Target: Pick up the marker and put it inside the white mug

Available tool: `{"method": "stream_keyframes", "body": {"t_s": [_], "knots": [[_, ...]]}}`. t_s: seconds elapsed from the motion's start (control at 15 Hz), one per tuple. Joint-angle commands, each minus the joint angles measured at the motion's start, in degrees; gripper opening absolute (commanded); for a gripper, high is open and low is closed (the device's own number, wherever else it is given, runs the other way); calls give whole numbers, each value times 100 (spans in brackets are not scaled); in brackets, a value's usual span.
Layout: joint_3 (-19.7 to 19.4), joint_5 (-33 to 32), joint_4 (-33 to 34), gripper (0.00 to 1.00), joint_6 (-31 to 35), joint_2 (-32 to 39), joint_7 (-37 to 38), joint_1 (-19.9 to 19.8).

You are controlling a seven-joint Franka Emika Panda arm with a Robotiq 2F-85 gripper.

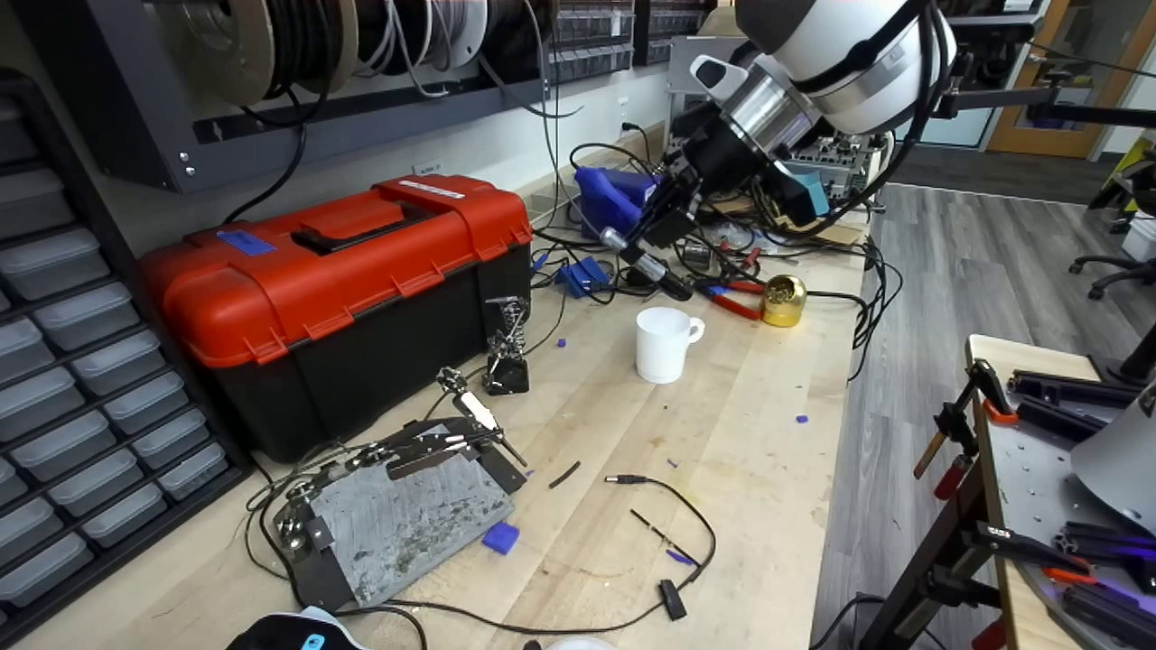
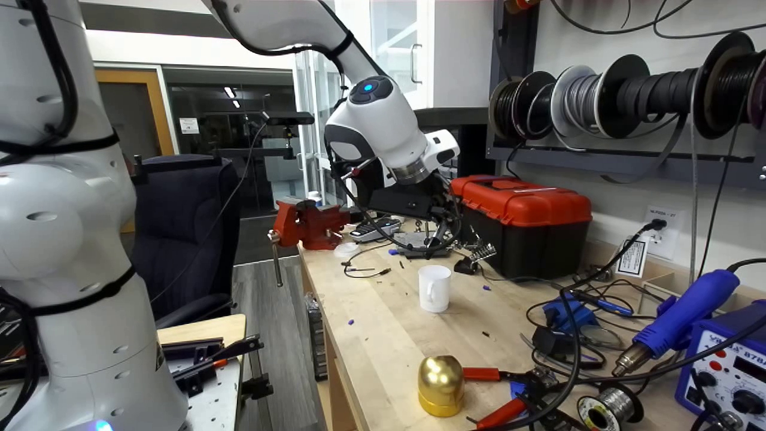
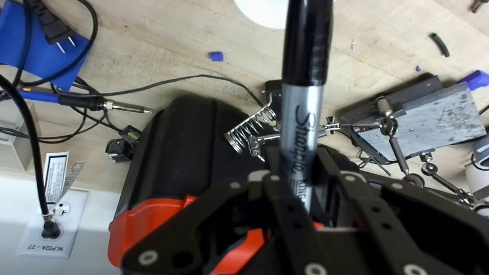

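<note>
The marker is a grey-bodied stick with a black cap; in the wrist view the marker stands between the fingers of my gripper, which is shut on its grey body. The cap end points away from the gripper. In an exterior view the marker is tilted, cap down, in the gripper, with the cap end appearing just above the mug rim. The white mug stands upright on the bench; it also shows in an exterior view. Only its edge shows in the wrist view. In that exterior view the fingers and marker are hard to make out.
A red and black toolbox stands along the wall. A helping-hands stand and a grey plate lie near it. A gold tip cleaner, red-handled pliers, loose cables and a blue heat gun are on the bench.
</note>
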Motion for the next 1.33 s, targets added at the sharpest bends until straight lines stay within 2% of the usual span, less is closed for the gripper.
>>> {"method": "stream_keyframes", "body": {"t_s": [0.0,0.4,0.8,0.87,0.93,1.07,1.27], "knots": [[-12,931,141,6,-25,110,-939,-23],[-24,2079,373,6,-46,470,-2086,-24],[-66,2759,733,6,-19,934,-2850,0],[-73,2815,751,18,-41,987,-2876,-3],[-82,2867,763,48,-19,1011,-2957,4],[-108,2988,770,55,29,1008,-3089,12],[-164,3181,735,74,83,891,-3263,11]]}}
